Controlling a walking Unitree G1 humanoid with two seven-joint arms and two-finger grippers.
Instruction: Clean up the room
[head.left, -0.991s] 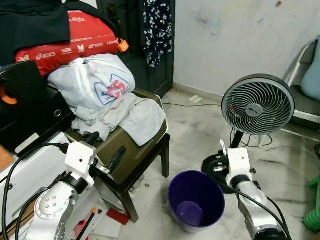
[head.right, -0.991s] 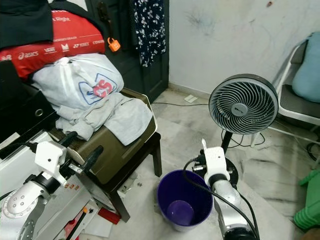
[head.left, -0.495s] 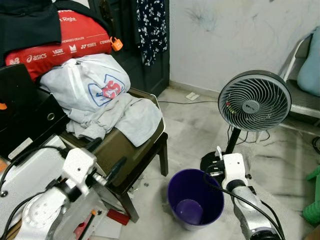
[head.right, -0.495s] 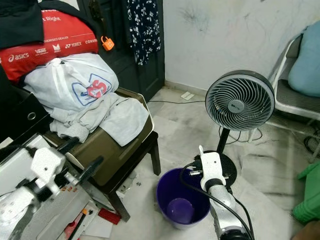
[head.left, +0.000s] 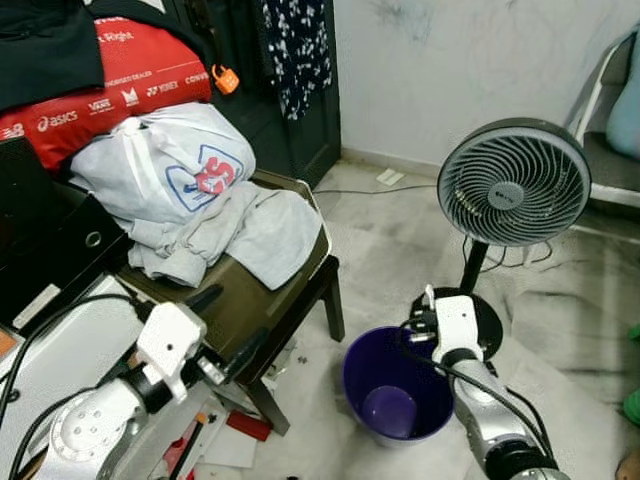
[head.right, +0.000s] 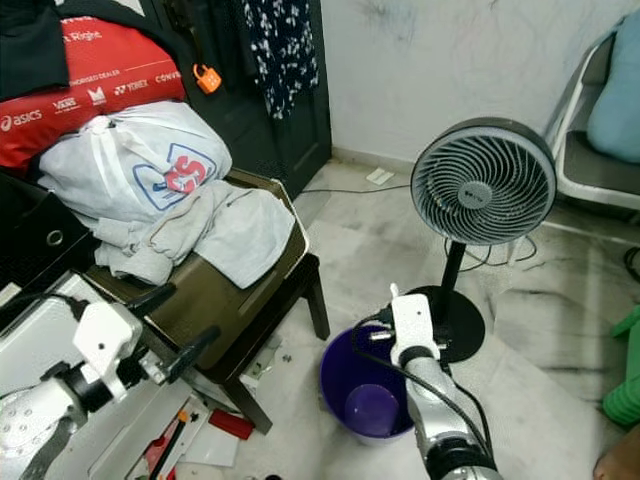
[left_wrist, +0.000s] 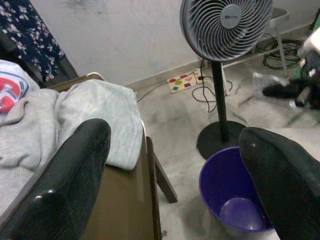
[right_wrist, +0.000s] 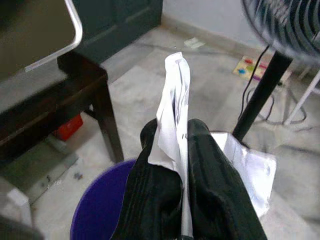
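My right gripper is shut on a white scrap of paper, which sticks up between the black fingers. It hangs by the far right rim of a purple bin on the floor; the paper's tip shows just above the wrist. The bin lies below and to the left of the fingers. It holds nothing that I can make out. My left gripper is open with nothing in it, in front of the dark chair, its fingertips spread wide.
A standing fan is right behind the bin. The chair carries grey clothes and a white plastic bag, with a red bag behind. Red and white litter lies under the chair. A white chair frame stands far right.
The whole view has shifted as the camera moved. My right gripper, still shut on the paper, now sits closer to the bin's rim. The left gripper stays open.
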